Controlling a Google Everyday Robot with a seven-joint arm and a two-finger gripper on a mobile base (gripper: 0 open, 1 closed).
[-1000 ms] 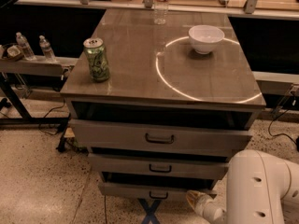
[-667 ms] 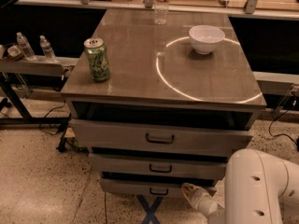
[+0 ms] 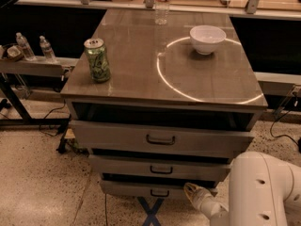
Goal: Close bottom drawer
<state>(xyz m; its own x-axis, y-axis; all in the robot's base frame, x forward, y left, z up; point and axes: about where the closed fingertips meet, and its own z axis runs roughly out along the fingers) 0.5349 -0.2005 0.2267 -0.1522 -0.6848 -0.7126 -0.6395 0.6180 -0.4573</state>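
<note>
Down at the foot of the desk (image 3: 117, 91), the bottom drawer (image 3: 127, 188) sits lowest of the three grey fronts, its short panel carrying a small dark loop handle (image 3: 160, 192). A dark gap shows above that panel, so it is not pushed home. Above it on the desk's front come the middle drawer (image 3: 141, 166) and the top drawer (image 3: 117, 134), and the top one stands out from the desk with a shadowed slot over it.

The end effector (image 3: 191, 190) is low at the desk's front right, right up against the bottom drawer's right end. It is clenched, and contact with the panel is unclear. The white arm (image 3: 263, 192) bulks behind it at the desk's lower right corner.

On the desk, a green can (image 3: 97, 59) stands upright near the front left corner. A white bowl (image 3: 207, 38) sits toward the back right, on the edge of a bright ring (image 3: 162, 76) marked on the surface. A clear bottle (image 3: 162, 4) stands at the desk's back edge. On the floor just before the desk's foot lies a blue X (image 3: 151, 212).
</note>
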